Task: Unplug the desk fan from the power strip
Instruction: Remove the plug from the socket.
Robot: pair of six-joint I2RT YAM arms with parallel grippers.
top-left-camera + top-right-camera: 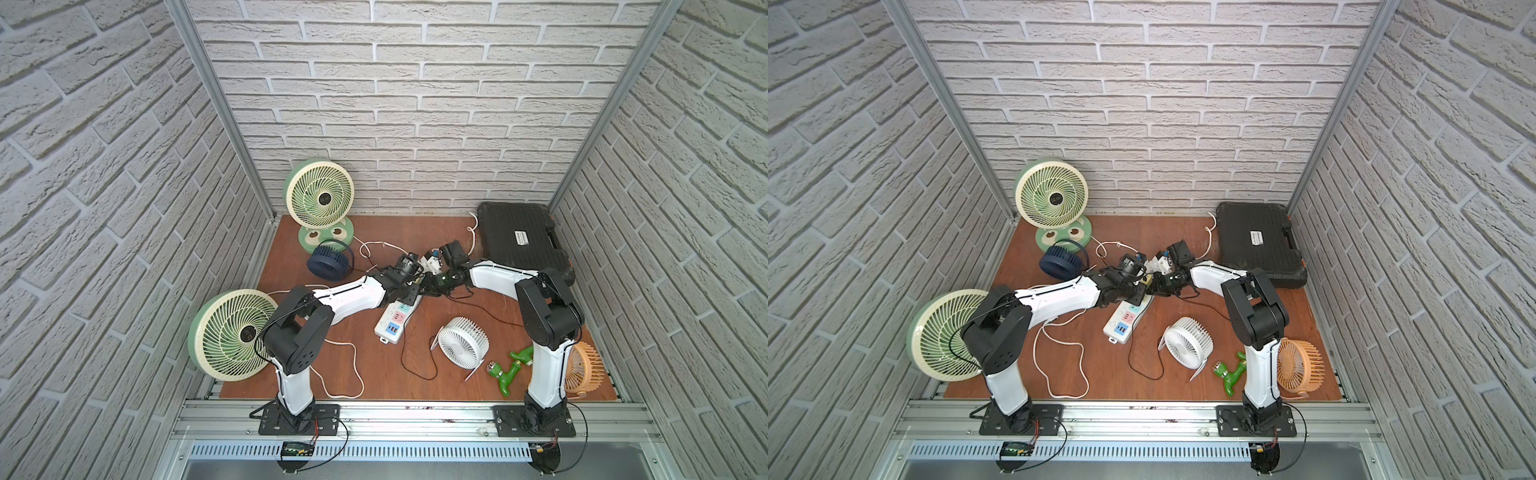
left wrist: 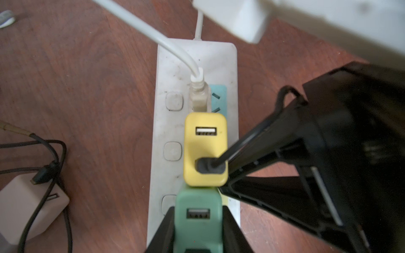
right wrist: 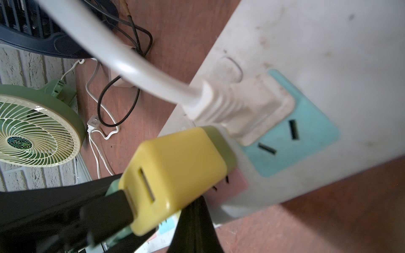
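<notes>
Now | power strip (image 2: 173, 65) | yellow adapter (image 2: 205, 146) abuts green adapter (image 2: 198, 232) | white plug (image 2: 198, 96) beside

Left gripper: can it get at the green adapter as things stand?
Probably yes. The left gripper straddles the green adapter, a finger at each side. The yellow adapter abuts one end, and the shut right gripper sits beside that over the power strip, but neither covers those sides.

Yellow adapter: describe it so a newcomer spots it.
Start at the long white power strip. Three plugs stand in a row on it: white plug, yellow adapter, green adapter. It is the middle one, the only yellow piece, with a black cable plugged in.
</notes>
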